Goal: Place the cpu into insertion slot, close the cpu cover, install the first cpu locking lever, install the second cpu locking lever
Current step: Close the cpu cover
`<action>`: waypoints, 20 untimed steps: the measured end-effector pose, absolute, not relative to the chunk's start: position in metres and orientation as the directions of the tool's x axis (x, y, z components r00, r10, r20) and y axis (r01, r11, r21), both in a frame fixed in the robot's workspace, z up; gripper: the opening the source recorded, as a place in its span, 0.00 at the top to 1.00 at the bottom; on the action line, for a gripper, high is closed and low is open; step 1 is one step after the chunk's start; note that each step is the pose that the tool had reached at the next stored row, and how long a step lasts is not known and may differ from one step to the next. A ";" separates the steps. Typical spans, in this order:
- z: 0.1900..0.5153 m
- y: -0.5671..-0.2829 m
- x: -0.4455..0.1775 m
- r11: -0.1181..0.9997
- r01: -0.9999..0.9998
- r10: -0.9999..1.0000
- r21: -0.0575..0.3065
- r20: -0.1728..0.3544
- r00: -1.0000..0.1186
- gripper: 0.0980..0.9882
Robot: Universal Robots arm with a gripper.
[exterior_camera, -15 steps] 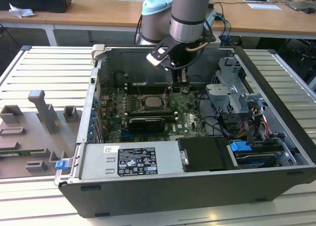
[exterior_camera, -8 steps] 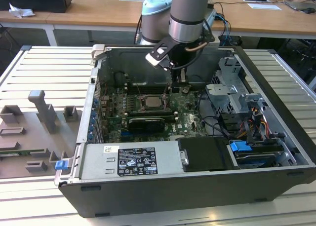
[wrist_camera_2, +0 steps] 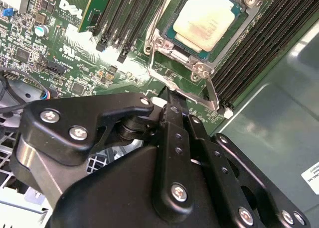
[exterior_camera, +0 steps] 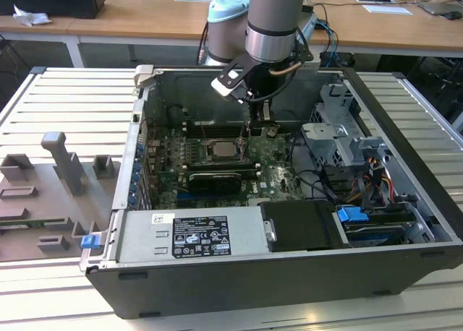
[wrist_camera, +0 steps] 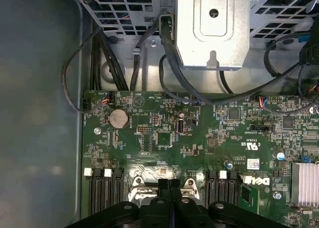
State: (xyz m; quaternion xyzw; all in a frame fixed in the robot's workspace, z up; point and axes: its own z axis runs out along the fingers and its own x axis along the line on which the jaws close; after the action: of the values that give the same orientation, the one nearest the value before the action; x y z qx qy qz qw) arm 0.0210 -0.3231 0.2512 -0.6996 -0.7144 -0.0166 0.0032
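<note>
Gripper: black metal fingers pressed together with nothing visible between them; tips are down at the socket's edge, probably to work the latch hardware there.
Case: dark steel tower lying on its side, open face up so the arm can reach in from above.
Board: green, matt, densely populated, flat on the case floor.
Memory slots: long black ribbed rows flanking the socket.
Slot: square dark frame, occupied.
Cover: thin bright stamped steel, stands raised, open at the socket's edge.
Cpu: seated in the slot; dull silver-beige square lid lying uncovered.
Lever: bare steel rod along the socket's edge, just beside the tips; latched or not, cannot tell.
</note>
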 end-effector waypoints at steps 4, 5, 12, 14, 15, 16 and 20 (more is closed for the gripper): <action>0.251 -0.323 0.018 0.021 1.000 0.999 0.019 0.028 -0.021 0.99; 0.251 -0.323 0.018 0.021 1.000 0.999 0.019 0.028 -0.021 0.99; 0.251 -0.323 0.015 0.021 1.000 0.999 0.019 0.028 -0.021 0.99; 0.251 -0.323 0.014 0.021 1.000 0.999 0.019 0.028 -0.021 0.99; 0.251 -0.323 0.013 0.021 1.000 0.999 0.019 0.028 -0.021 0.99; 0.251 -0.323 0.012 0.021 1.000 0.999 0.019 0.028 -0.021 0.99; 0.251 -0.323 0.011 0.021 1.000 0.999 0.019 0.028 -0.021 0.99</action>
State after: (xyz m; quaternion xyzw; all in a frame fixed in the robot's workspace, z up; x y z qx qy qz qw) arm 0.0108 -0.3231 0.2512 -0.6996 -0.7144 -0.0166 0.0032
